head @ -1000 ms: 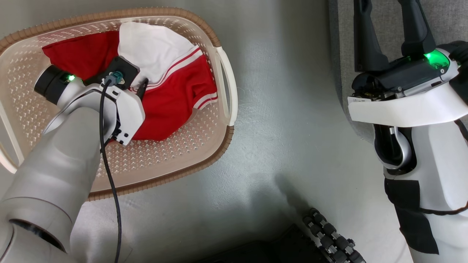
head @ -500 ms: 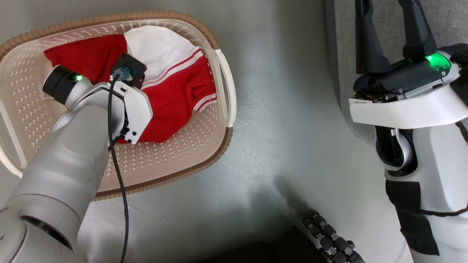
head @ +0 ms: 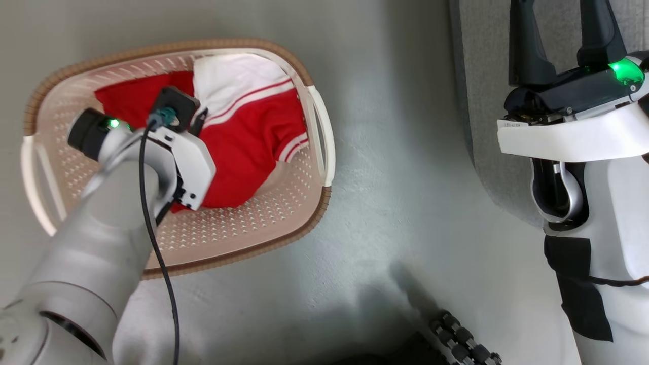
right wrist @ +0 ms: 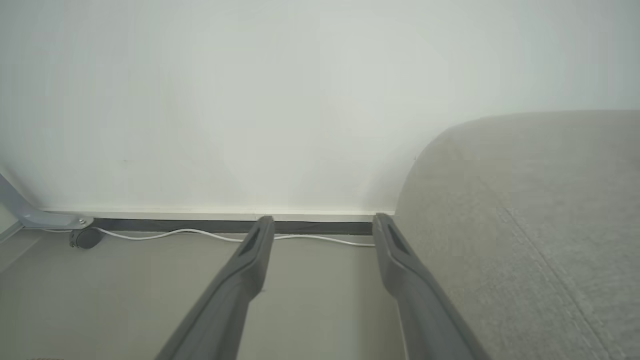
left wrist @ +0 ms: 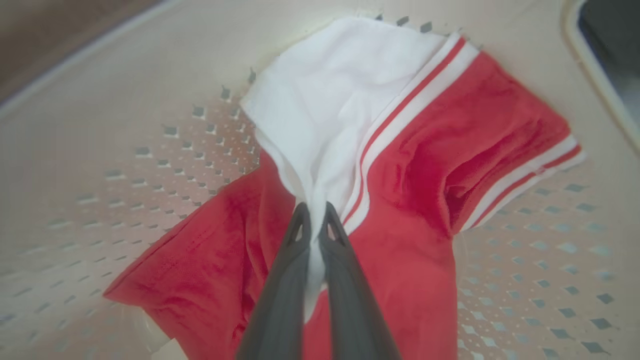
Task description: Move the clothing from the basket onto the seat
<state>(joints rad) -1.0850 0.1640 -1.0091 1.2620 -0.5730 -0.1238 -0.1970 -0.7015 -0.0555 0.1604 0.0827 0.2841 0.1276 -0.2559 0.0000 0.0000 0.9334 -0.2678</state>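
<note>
**Left fingers clenched on clothing in basket; right fingers released by seat**

The clothing (left wrist: 415,200) is seen as bright red fabric with a white panel and red-and-white striped trim along the panel seam and a hem. It is crumpled and lies inside the basket (head: 243,223), bunched toward the far edge and the handle side nearest the seat (head: 481,76). A strip of the basket bottom along the near side is left bare. A fold of the white panel is pinched between the left fingers (left wrist: 280,295), which are clenched on it, with cloth drawn up into a ridge at the tips.

The basket is cream and perforated, with a brown woven-look rim and white side handles. It is set on the grey floor (head: 405,152), well apart from the seat. In the head view part of the clothing is covered by the left wrist and its black cable (head: 162,274).

The right fingers (right wrist: 235,295) are spread wide, nothing is gripped, and they are held beside the seat's rounded grey edge. Beyond them a white wall (right wrist: 250,100), a dark skirting strip and a white cord (right wrist: 200,232) along the floor are seen.

A small mark on the right wrist cover (head: 573,142) is too small to be read.
</note>
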